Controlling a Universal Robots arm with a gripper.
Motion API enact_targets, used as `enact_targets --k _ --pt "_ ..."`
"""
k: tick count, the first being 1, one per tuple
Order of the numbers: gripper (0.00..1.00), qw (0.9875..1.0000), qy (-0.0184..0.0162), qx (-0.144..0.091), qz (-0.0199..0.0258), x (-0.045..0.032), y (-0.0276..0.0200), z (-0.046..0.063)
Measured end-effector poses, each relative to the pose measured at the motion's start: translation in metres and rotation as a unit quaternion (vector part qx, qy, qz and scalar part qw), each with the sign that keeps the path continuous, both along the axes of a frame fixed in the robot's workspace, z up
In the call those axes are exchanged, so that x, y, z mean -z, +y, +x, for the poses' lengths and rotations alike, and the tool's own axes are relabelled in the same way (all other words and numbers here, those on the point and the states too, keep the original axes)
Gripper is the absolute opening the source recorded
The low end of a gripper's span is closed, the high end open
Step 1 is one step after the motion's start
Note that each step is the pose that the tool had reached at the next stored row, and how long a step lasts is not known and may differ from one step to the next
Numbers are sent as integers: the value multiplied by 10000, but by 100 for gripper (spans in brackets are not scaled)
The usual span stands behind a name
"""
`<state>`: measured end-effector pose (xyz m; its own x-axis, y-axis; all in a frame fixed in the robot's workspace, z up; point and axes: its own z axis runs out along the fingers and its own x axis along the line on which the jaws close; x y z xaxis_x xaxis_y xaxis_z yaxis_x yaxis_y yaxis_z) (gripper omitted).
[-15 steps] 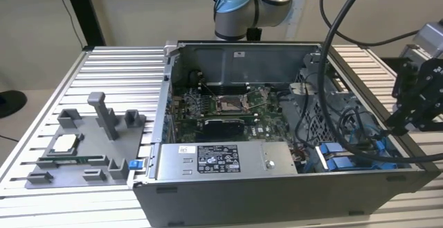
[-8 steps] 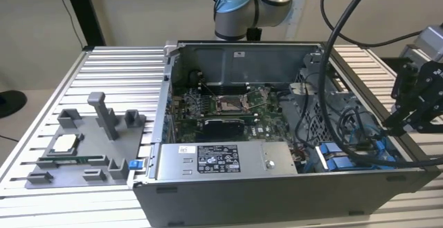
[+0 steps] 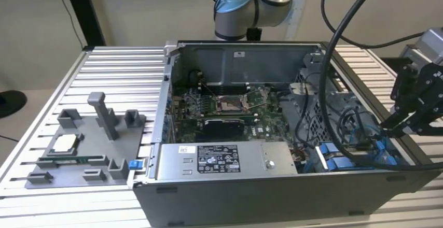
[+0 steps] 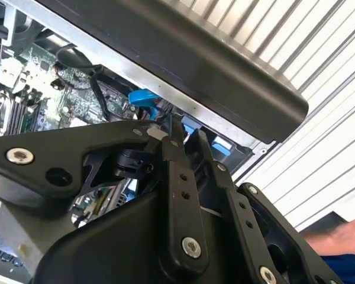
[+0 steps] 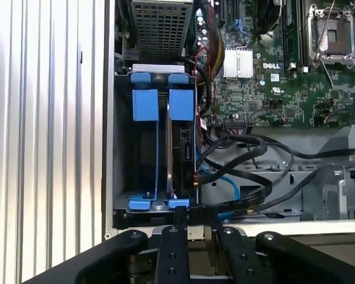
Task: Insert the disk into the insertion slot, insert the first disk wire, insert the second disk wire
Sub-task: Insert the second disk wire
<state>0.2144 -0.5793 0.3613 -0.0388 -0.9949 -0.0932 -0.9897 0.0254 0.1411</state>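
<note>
Claw [image 5: 196,220], barely parted, hangs over the insertion slot [image 5: 145,106] beside black cables [image 5: 242,145].

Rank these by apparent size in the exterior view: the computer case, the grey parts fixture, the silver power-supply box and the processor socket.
Largest to smallest:
1. computer case
2. grey parts fixture
3. silver power-supply box
4. processor socket

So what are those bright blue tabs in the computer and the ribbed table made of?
The blue tabs look like moulded plastic: even, matte colour and rounded edges. The table seems bare metal, probably aluminium: pale silver ribs with a soft sheen.
</note>
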Motion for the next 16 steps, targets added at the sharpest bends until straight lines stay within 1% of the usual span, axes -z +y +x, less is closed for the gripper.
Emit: enact_targets --k 1,7,10,11,12,16 --pt "100 10000 1 0 6 2 0 0" --pt "100 10000 2 1 46 23 0 1" --pt "100 9999 2 5 104 27 -2 -1" --pt "100 9999 2 8 135 27 -2 -2" --pt "0 9999 2 13 168 28 -3 -3" --pt "0 9996 2 26 289 27 -7 -5"
